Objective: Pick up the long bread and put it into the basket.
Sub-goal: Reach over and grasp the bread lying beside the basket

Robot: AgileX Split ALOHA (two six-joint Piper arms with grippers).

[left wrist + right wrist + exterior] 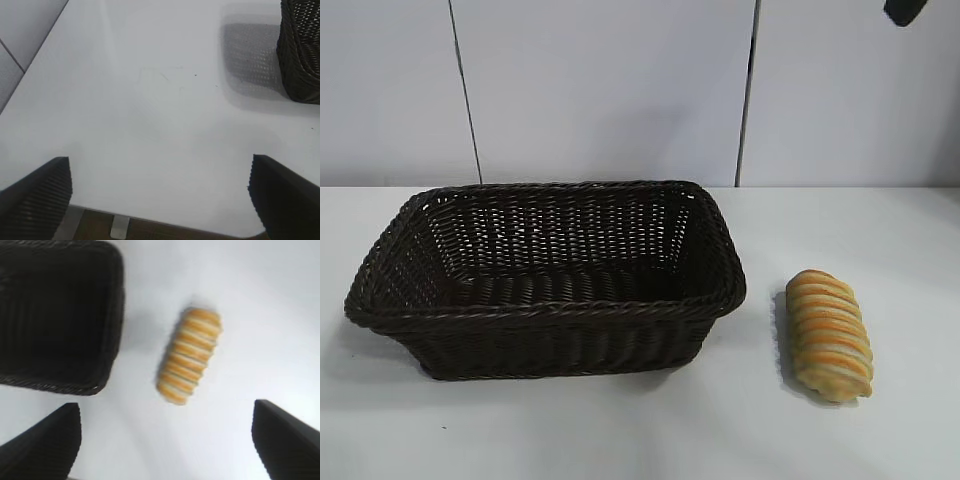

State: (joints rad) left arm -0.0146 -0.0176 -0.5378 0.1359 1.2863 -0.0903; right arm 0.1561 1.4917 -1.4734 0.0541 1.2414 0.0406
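The long bread [829, 335], a golden-tan loaf with orange and cream ridges, lies on the white table just right of the basket [545, 310], a dark brown wicker one with nothing in it. From above, the right wrist view shows the long bread [190, 355] beside the basket's rim [118, 315]. My right gripper [166, 437] hangs open high over the table, a little short of the loaf, holding nothing. My left gripper [160, 192] is open over bare table near the table's edge, with a basket corner [301, 52] farther off.
A white panelled wall [620, 90] rises behind the table. A dark piece of the right arm [905, 10] shows at the top right of the exterior view. Bare white tabletop [620, 430] lies in front of the basket and around the loaf.
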